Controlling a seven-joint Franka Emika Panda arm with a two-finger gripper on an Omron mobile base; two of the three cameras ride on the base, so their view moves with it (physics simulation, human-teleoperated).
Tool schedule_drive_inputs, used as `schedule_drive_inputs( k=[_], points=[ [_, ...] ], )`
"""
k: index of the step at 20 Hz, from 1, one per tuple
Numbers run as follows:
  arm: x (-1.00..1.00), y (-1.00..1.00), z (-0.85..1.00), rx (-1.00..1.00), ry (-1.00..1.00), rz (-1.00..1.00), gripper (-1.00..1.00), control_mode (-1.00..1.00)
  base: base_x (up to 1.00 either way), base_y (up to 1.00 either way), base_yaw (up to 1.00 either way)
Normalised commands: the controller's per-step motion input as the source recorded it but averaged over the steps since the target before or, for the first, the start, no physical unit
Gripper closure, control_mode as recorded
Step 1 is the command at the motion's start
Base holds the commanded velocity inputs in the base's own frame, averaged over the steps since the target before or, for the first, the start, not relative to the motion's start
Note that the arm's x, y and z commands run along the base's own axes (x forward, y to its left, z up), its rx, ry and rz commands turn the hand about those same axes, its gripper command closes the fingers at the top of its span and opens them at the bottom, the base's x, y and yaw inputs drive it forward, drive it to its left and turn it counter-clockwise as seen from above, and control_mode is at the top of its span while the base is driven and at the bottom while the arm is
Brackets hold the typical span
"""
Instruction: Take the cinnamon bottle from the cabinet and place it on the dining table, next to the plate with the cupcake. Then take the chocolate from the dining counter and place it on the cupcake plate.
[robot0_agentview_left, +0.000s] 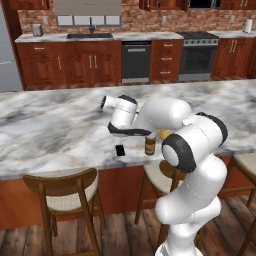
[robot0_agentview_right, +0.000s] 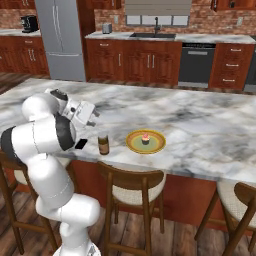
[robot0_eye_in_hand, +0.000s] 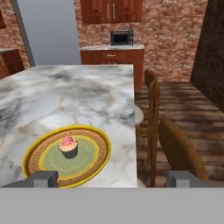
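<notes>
Now that the cinnamon bottle (robot0_agentview_right: 103, 144) stands upright on the marble dining counter (robot0_agentview_right: 200, 125), just beside the plate (robot0_agentview_right: 145, 141) with the cupcake (robot0_agentview_right: 145, 138), the first job looks done. The gripper (robot0_eye_in_hand: 112, 178) has its two small tips spread wide, and nothing is between them.

The next job should be the chocolate (robot0_agentview_right: 81, 144). It is the small dark flat piece lying on the counter, on the far side of the bottle from the plate. In the left base view it sits just below the hand, with the bottle close beside it.

To do this well, the hand should lift a little so it does not bump the bottle. Then it should turn to point down at the chocolate. The piece is thin and flat, so the tips need to go low, almost to the marble, and pinch its sides softly. The bottle is close, so a wide swing could tip it over.

The arm is folded, with its elbow high. The hand is held low over the counter and looks sideways across the plate and cupcake, not down.
</notes>
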Motion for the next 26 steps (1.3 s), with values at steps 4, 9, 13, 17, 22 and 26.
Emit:
schedule_drive_inputs(
  k=[4,9,13,17,22,26],
  points=[
    [-0.4,0.78,0.43,0.08,0.0,-0.01,-1.0,-1.0,0.0,0.0,0.0],
    [-0.22,0.71,0.04,0.29,0.2,0.36,-1.0,-1.0,0.0,0.0,0.0],
    [0.04,0.41,0.0,0.35,0.33,0.64,-1.0,-1.0,0.0,0.0,0.0],
    [0.29,0.22,-0.43,0.21,0.37,0.64,-1.0,-1.0,0.0,0.0,0.0],
    [0.61,0.08,-0.89,0.08,0.38,0.6,-1.0,-1.0,0.0,0.0,0.0],
    [0.95,0.29,-0.46,0.29,0.33,0.49,-1.0,-1.0,0.0,0.0,0.0]
  ],
)
